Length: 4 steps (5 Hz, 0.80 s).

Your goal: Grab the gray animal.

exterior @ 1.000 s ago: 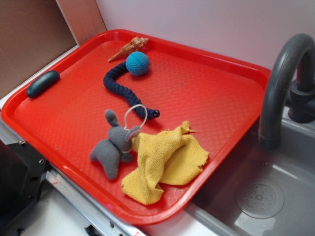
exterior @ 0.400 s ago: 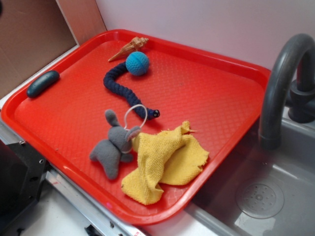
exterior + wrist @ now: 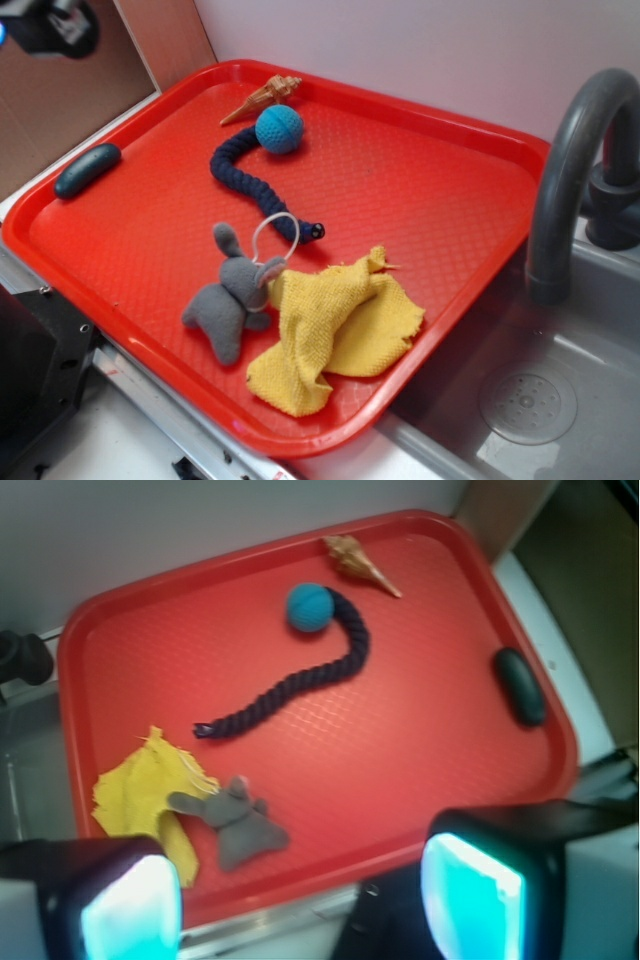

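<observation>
I have the gripper (image 3: 300, 900) high above the tray's near edge; in the wrist view its 2 fingers (image 3: 475, 890) frame the bottom of the picture with a wide gap between them, so the jaws stand apart with nothing in them. In the exterior view only a dark piece of the arm shows at the top left corner, off the tray.

The red tray (image 3: 440, 190) carries everything. The gray animal (image 3: 232, 297) lies on its side near the tray's front edge, ears toward the middle, its thin white loop (image 3: 272, 235) curling up beside the head. From the wrist camera I see the same toy (image 3: 238, 820) close to the tray's near edge, left of center.

A crumpled yellow cloth (image 3: 335, 325) touches the animal's head side and spreads toward the front right corner. The navy rope snake (image 3: 250, 180) runs from the middle of the tray back to a blue knitted ball (image 3: 279, 128), which it touches. A tan spiral shell (image 3: 262, 98) rests near the back edge, just beside the ball. A dark teal oblong piece (image 3: 87, 168) sits on the tray's left rim.

Right of the tray I see a gray faucet (image 3: 575, 160) arching over a gray sink (image 3: 530, 400).
</observation>
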Each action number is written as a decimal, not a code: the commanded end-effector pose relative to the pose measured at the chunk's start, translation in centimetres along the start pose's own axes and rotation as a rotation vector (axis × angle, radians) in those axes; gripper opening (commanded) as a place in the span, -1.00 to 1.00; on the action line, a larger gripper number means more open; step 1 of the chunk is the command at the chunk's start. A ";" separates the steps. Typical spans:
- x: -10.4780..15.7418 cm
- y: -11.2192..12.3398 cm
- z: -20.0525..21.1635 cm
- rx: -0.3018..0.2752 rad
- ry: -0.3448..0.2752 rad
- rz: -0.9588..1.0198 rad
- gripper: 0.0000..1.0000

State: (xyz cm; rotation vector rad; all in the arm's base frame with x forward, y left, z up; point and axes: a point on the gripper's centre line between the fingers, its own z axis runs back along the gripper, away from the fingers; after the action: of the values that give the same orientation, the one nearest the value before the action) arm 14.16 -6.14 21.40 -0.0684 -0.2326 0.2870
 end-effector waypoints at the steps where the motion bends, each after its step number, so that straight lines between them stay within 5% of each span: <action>1: -0.2 -1.9 -5.0 -0.132 0.078 -0.138 1.00; 4: -2.2 -3.4 -12.3 -0.132 0.180 -0.283 1.00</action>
State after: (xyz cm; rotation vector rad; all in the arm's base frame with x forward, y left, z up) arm 15.89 -10.13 8.91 -0.1803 -0.0621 -0.0073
